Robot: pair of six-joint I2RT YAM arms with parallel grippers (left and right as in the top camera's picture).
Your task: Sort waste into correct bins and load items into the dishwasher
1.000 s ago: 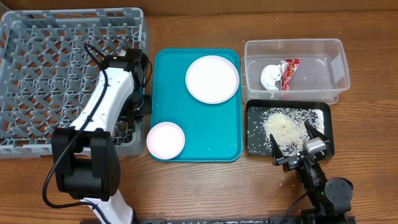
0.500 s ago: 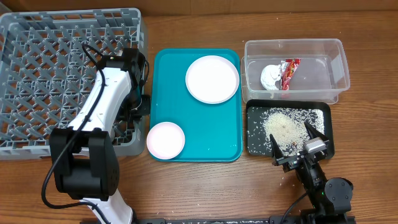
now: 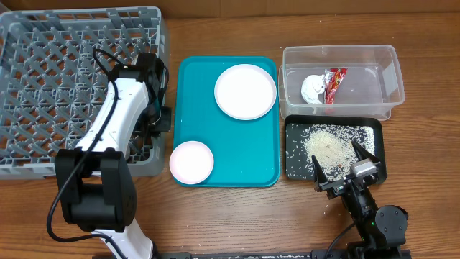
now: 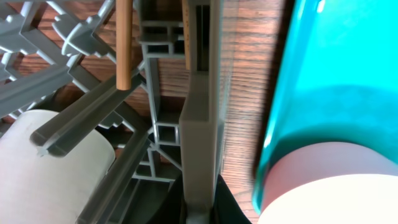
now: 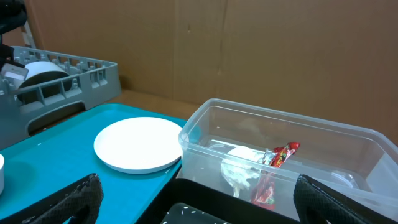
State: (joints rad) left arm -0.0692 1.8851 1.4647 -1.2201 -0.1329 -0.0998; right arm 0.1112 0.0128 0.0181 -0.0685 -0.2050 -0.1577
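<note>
My left gripper [image 3: 159, 119] is shut on the right wall of the grey dish rack [image 3: 65, 86]; in the left wrist view the wall [image 4: 200, 143] sits between my black fingers [image 4: 199, 208]. Two wooden chopsticks [image 4: 124, 43] lie in the rack beside a pale round dish [image 4: 56, 168]. The white plate [image 3: 245, 91] and the pink bowl [image 3: 191, 161] sit on the teal tray [image 3: 237, 144]. The clear tub [image 3: 338, 49] holds the napkin [image 3: 313, 88] and the red wrapper [image 3: 334, 83]. Rice [image 3: 330, 147] lies in the black tray [image 3: 290, 147]. My right gripper [image 3: 345, 170] is open and empty at that tray's near edge.
A few rice grains lie on the wood near the black tray's front left corner. The right wrist view shows the plate [image 5: 138, 144], the tub [image 5: 205, 127], the wrapper [image 5: 278, 155] and a brown cardboard wall behind the table. Bare wood runs along the front.
The dish rack has slid a little to the left and away, with my left gripper still on its right wall. The right arm has not moved.
</note>
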